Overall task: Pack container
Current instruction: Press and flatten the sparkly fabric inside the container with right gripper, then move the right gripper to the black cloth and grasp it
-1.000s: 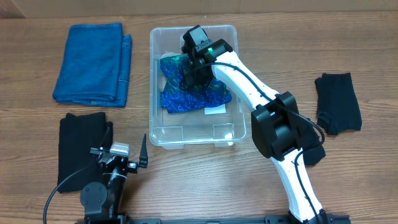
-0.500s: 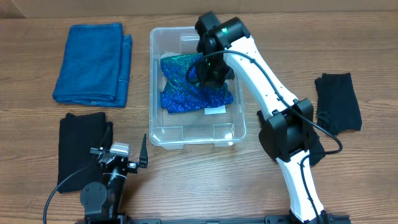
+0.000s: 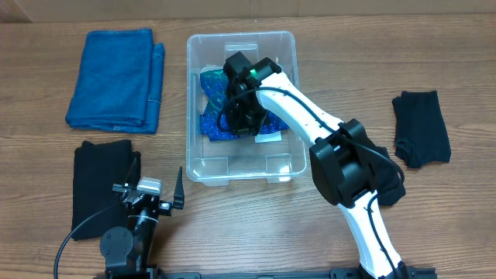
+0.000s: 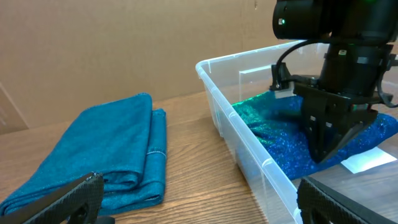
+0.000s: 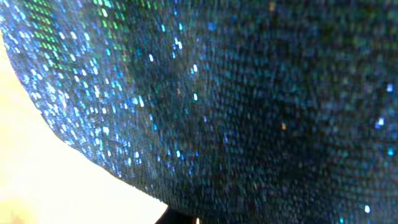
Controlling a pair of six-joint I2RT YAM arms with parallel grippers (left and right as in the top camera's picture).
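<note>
The right gripper (image 4: 326,152) has its black fingers closed to a point, tips pressed down into a glittery blue-green fabric (image 3: 217,124); whether any cloth is pinched between them cannot be told. That fabric is crumpled and scaly with sparkle, lying on the floor of the container (image 3: 188,93), a clear, round-cornered plastic bin with a rim and a white label (image 3: 269,137) on its bottom, sitting mid-table toward 12 o'clock. At its 9 o'clock lies a folded blue towel (image 3: 116,77), soft and napped. The left gripper (image 3: 151,190), at 7 o'clock, is spread wide and empty beside a black cloth (image 3: 97,186). Another black cloth (image 3: 421,128) lies at 3 o'clock on the wood-grain table (image 3: 349,46).
</note>
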